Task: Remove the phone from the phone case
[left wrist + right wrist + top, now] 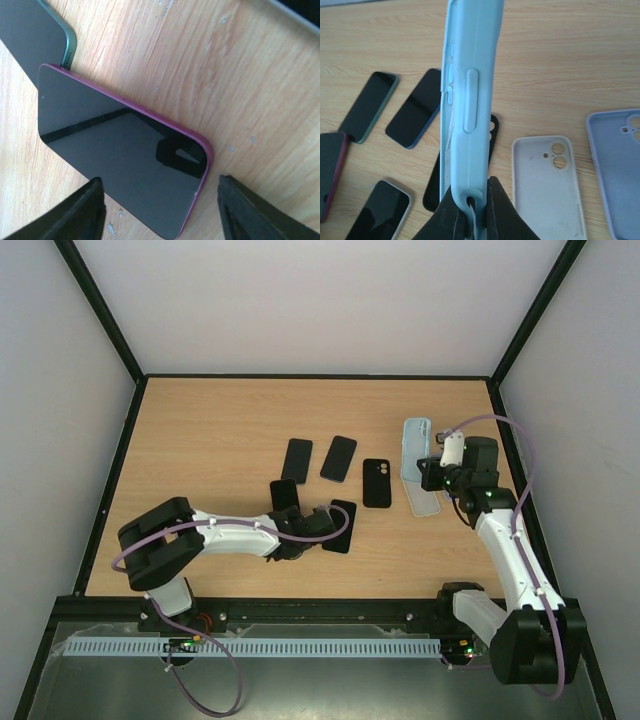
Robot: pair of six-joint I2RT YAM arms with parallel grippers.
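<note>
Maroon-edged phone (120, 160) flat on the table (260, 100), screen up, no case on it

Left gripper (160, 186) hangs open right over its corner, fingers (82, 212) either side, not touching. Off to the right of that phone, the right gripper (470, 189) is pinched shut on a light blue case (470, 100) held on edge. Looks like the wrap-up: next, set that case down flat and lift the left arm clear.

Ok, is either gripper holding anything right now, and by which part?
Right gripper pinches the light blue case by its side wall at the near end. Left gripper is open above the maroon phone, holding nothing.
</note>
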